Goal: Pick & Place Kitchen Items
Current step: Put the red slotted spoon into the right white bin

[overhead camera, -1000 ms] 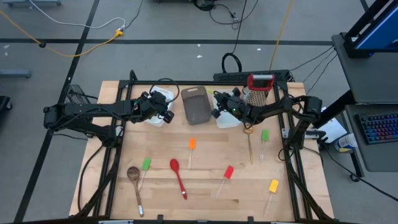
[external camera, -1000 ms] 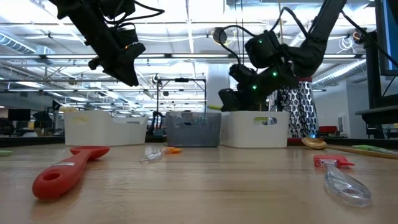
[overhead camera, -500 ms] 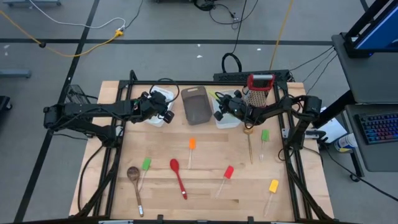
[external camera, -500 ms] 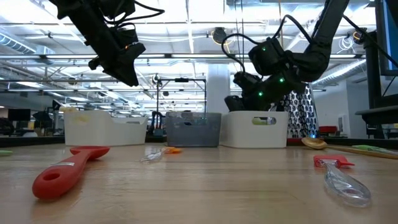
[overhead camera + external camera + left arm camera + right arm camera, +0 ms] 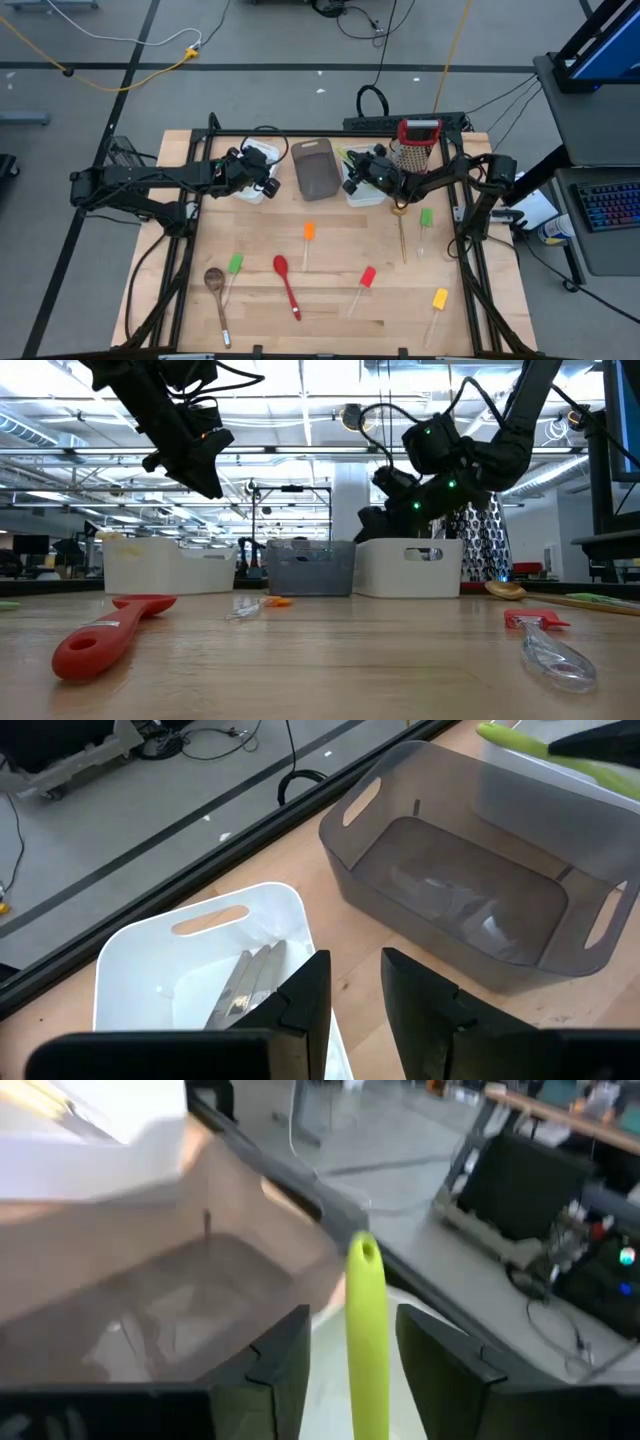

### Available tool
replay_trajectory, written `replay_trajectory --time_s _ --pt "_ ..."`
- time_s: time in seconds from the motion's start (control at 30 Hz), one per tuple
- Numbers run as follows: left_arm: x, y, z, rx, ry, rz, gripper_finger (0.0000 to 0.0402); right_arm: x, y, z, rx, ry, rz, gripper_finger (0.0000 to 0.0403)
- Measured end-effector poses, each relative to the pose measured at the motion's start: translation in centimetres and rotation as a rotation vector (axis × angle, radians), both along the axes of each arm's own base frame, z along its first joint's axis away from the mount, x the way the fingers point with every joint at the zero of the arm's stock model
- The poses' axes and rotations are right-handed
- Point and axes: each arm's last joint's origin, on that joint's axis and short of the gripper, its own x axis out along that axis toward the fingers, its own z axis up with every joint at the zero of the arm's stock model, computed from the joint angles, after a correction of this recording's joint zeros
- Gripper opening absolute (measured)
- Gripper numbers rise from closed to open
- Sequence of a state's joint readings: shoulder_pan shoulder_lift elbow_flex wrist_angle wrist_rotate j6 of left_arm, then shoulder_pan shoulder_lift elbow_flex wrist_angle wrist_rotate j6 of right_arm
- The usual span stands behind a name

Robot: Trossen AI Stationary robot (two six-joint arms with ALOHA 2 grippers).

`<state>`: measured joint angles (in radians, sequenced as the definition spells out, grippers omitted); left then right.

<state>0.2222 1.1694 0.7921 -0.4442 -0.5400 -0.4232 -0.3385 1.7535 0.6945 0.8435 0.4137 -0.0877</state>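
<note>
My right gripper (image 5: 358, 172) has opened around a lime-green utensil (image 5: 366, 1315) and hovers over the right white tub (image 5: 370, 196) at the far side of the table. My left gripper (image 5: 355, 982) hangs empty over the left white tub (image 5: 190, 955), its fingers nearly together. That tub holds cream-handled knives (image 5: 245, 982). On the table lie an orange spatula (image 5: 308, 232), a green spatula (image 5: 235, 263), a red spoon (image 5: 283, 270), a wooden spoon (image 5: 213, 280), a red spatula (image 5: 367, 277), a yellow spatula (image 5: 439, 298), another green spatula (image 5: 426, 217) and a gold spoon (image 5: 400, 215). My right gripper has the green utensil's handle (image 5: 368, 1350) loose between its two fingers. The handle runs along the fingers, and its rounded free end (image 5: 362, 1252) with a hole sticks out past the fingertips. The utensil is down in the right white tub. Its head is hidden behind the gripper.
A translucent brown tub (image 5: 315, 168) stands between the two white tubs. A red-topped metal box grater (image 5: 418, 145) stands at the far right, close to my right arm. Cables and a keyboard lie beyond the table.
My right gripper has opened and let go of the green utensil in the right white tub, and the handle's free end now shows past the gripper in the high view.
</note>
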Motion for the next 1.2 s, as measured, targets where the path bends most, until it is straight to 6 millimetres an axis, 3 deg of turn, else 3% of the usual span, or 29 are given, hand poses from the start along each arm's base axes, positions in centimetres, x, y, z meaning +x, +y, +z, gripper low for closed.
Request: replay_trajectory --time_s 0.23,0.5,0.9,1.2 --pt "0.0 0.0 0.0 0.0 0.0 0.0 0.0097 0.1 2.0 3.1 -0.054 -0.071 0.07 0.0175" --pt "0.0 0.0 0.0 0.0 0.0 0.0 0.0097 -0.1 6.3 5.8 -0.05 -0.101 0.204 0.02" --pt "0.0 0.0 0.0 0.0 0.0 -0.001 0.0097 -0.6 10.9 5.4 0.086 -0.02 0.323 0.0201" --pt "0.1 -0.2 -0.1 -0.021 0.017 -0.068 0.0097 -0.9 13.7 4.9 0.097 0.033 0.416 0.0195"
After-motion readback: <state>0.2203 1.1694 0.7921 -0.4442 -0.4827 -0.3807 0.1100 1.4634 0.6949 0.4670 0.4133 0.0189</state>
